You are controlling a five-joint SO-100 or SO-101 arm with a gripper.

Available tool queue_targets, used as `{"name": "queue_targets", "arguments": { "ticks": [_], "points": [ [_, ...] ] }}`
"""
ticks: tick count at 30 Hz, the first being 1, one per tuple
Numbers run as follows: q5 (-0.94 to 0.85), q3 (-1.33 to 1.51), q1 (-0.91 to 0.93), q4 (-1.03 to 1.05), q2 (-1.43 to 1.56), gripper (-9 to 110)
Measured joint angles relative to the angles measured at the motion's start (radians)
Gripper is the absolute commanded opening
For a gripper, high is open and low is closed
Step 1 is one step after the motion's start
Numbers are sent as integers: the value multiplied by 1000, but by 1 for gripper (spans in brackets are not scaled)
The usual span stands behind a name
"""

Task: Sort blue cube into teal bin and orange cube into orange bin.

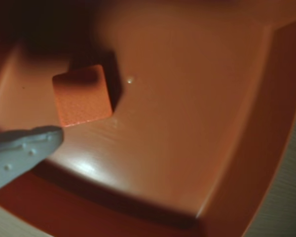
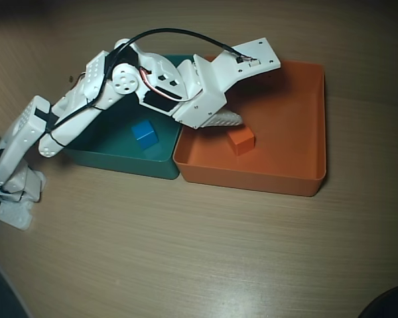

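The orange cube (image 1: 83, 95) lies flat on the floor of the orange bin (image 1: 187, 123), free of the gripper. In the overhead view the cube (image 2: 241, 140) sits in the left part of the orange bin (image 2: 298, 152). My gripper (image 2: 225, 123) hangs over that bin's left side, just left of and above the cube. One pale finger (image 1: 24, 150) shows in the wrist view, apart from the cube with nothing against its tip; the other is out of frame. The blue cube (image 2: 144, 134) lies in the teal bin (image 2: 119, 162), which the arm partly hides.
The two bins stand side by side, touching, on a wooden table (image 2: 186, 252). The arm's base (image 2: 16, 192) is at the left edge. A dark object (image 2: 388, 305) shows at the bottom right corner.
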Motion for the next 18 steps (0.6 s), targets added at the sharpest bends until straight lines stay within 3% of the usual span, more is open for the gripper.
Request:
{"name": "queue_targets", "arguments": {
  "ticks": [5,18],
  "points": [
    [0,0,0,0,0,-7],
    [0,37,11,3,21,-4]
  ]
}}
